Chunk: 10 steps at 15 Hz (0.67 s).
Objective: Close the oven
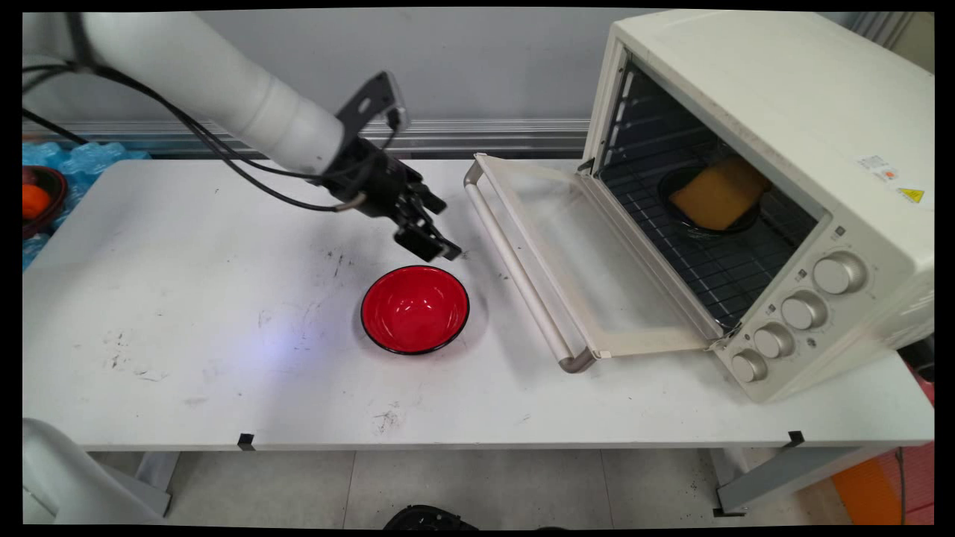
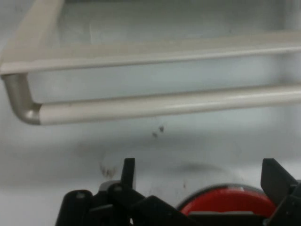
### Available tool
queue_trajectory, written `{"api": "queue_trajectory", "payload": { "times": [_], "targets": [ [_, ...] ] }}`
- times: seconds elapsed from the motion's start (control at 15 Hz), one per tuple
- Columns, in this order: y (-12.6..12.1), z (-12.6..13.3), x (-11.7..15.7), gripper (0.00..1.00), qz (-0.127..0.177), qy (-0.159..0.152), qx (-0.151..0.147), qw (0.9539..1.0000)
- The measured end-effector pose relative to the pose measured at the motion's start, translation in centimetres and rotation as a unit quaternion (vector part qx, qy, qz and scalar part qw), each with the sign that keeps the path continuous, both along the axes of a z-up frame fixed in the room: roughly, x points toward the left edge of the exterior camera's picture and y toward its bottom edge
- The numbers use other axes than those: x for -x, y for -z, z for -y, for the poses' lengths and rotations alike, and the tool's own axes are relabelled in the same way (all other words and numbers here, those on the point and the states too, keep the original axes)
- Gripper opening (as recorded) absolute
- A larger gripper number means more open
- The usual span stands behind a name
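The pincer [image 1: 429,242] hangs spread apart and empty just behind the red bowl [image 1: 415,309] on the white surface [image 1: 186,335], left of the oven [image 1: 783,186]. From above, a yellow sponge [image 1: 718,194] shows in a dark dish [image 1: 709,227] inside the oven. The hand camera sees only the bowl's rim and the door handle [image 2: 164,104].

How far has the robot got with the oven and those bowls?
Done: the oven door lies open, and a black bowl with a yellow block sits inside. In hand: nothing; the gripper hangs open and empty by the red bowl. Left: that bowl stands untouched on the table.
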<state>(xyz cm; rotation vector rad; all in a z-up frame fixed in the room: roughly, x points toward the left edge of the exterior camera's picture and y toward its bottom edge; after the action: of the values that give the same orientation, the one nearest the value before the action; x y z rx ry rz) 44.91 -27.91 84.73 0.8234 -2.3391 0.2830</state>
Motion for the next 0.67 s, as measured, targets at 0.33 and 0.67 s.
{"api": "queue_trajectory", "payload": {
  "times": [0.33, 0.67],
  "targets": [
    [3.1, 2.1, 2.2, 1.0, -0.004, -0.006, -0.004, 1.0],
    [5.8, 3.7, 3.7, 1.0, -0.002, -0.01, -0.01, 0.9999]
  ]
}}
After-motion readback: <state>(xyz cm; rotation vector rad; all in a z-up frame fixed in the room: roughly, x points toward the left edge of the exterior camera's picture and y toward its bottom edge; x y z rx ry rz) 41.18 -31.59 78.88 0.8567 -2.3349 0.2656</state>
